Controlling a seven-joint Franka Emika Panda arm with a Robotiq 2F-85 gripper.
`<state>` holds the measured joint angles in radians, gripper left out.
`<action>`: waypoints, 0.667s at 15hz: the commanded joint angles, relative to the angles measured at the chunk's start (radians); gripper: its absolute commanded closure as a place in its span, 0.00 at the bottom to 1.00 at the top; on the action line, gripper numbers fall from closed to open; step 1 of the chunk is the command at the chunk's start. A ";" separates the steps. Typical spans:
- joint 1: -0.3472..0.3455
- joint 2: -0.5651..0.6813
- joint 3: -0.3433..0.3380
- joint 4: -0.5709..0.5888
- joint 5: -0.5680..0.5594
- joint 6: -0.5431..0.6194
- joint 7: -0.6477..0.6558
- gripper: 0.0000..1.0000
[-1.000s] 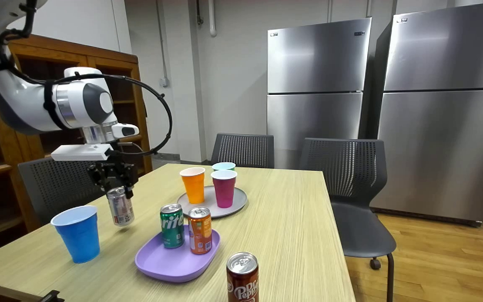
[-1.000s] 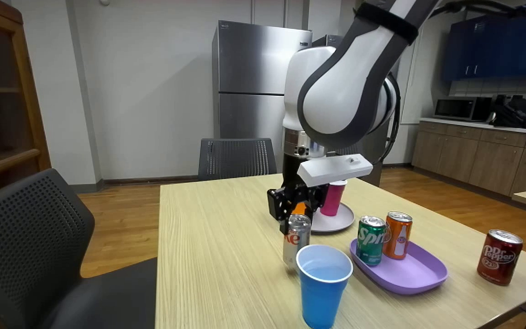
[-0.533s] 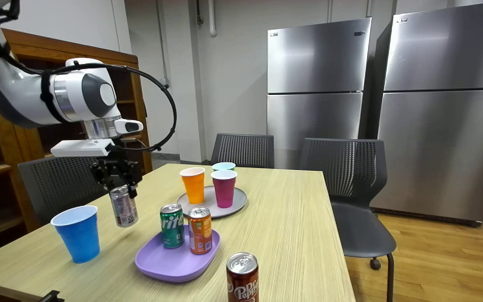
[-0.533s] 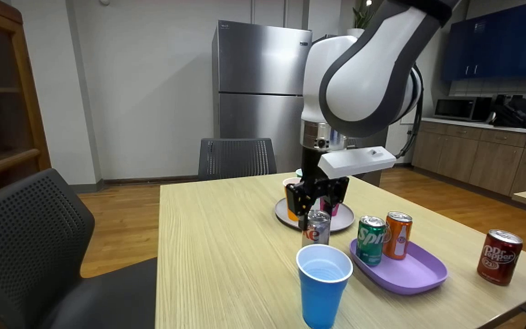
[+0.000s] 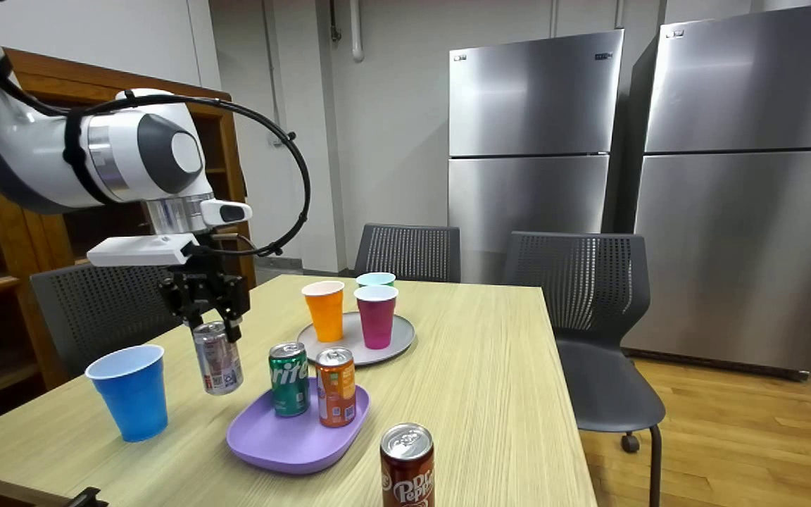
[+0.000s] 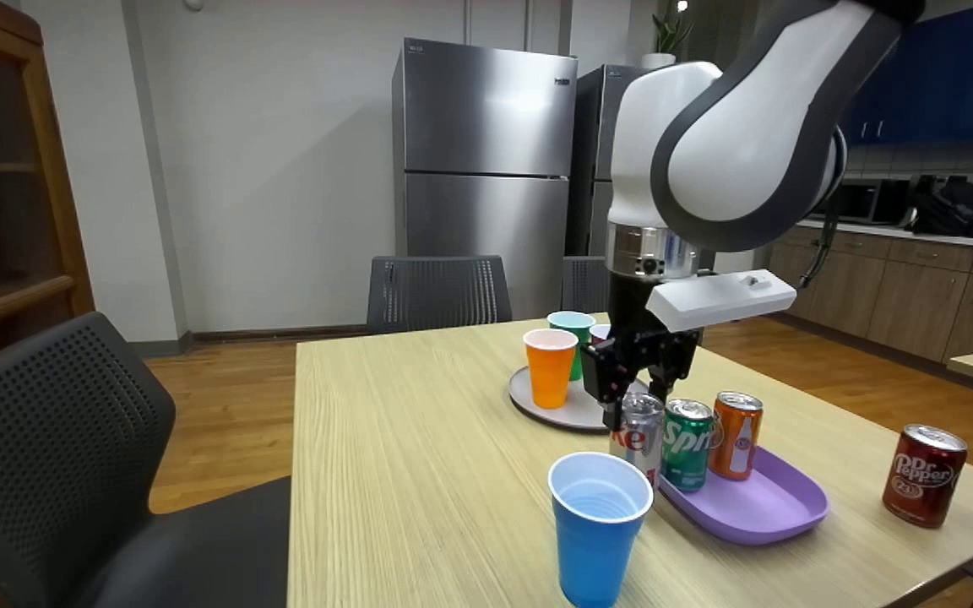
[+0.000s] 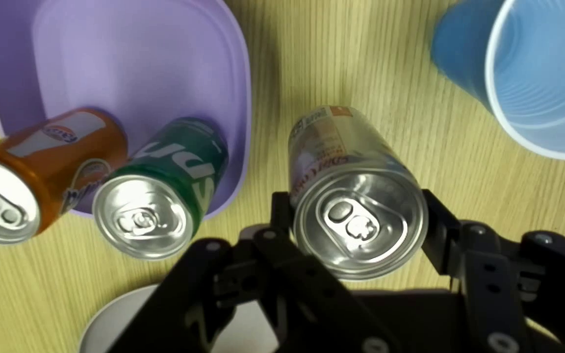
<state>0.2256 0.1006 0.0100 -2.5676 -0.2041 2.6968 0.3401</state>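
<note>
The gripper [image 7: 358, 220] grasps a silver Diet Coke can [image 5: 218, 358] high on its body, with the black fingers [image 7: 439, 235] pressed to opposite sides just under the rim. In the wrist view the lid, tab included, faces the camera. The can is slightly tilted, its base swung toward a purple tray [image 5: 293, 451], and it seems to hang just above the tabletop, between that tray and a blue plastic cup [image 5: 131, 394] that stands upright near it. The wrist view shows a strip of table between the held can and the tray.

Near the tray's edge closest to the held can stands a green Sprite can [image 5: 289, 380], and just beside it, also in the tray, an orange soda can [image 5: 336, 389] with a white bottle shape on its label.

A Dr Pepper can [image 6: 926, 475] stands upright on the light wood table [image 5: 476, 366], well apart from the gripper. Farther along lies a gray plate [image 5: 404, 336] bearing an orange cup [image 5: 325, 313], a magenta cup [image 5: 376, 320] and a green cup [image 6: 584, 342].

Dark chairs [image 5: 585, 274] with perforated backs surround the table. Behind them are a wooden cabinet [image 5: 96, 81] and two stainless steel refrigerators [image 5: 529, 105]. In an exterior view, a microwave [image 6: 875, 203] and a black bag [image 6: 968, 207] rest on a far counter [image 6: 909, 279], below dark blue wall cabinets [image 6: 951, 84].
</note>
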 commanded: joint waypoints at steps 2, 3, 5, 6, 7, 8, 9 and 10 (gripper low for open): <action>-0.052 -0.074 0.007 -0.062 -0.026 -0.036 -0.001 0.62; -0.059 -0.076 0.007 -0.069 -0.027 -0.037 -0.003 0.62; -0.071 -0.086 0.004 -0.082 -0.034 -0.041 0.001 0.62; -0.076 -0.091 0.004 -0.087 -0.035 -0.043 0.001 0.62; -0.081 -0.095 0.003 -0.092 -0.036 -0.045 0.000 0.62; -0.085 -0.100 0.003 -0.097 -0.036 -0.046 -0.001 0.62; -0.089 -0.108 0.002 -0.104 -0.038 -0.045 -0.001 0.62; -0.093 -0.113 0.002 -0.109 -0.041 -0.044 0.000 0.62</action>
<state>0.1579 0.0621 0.0028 -2.6376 -0.2138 2.6851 0.3394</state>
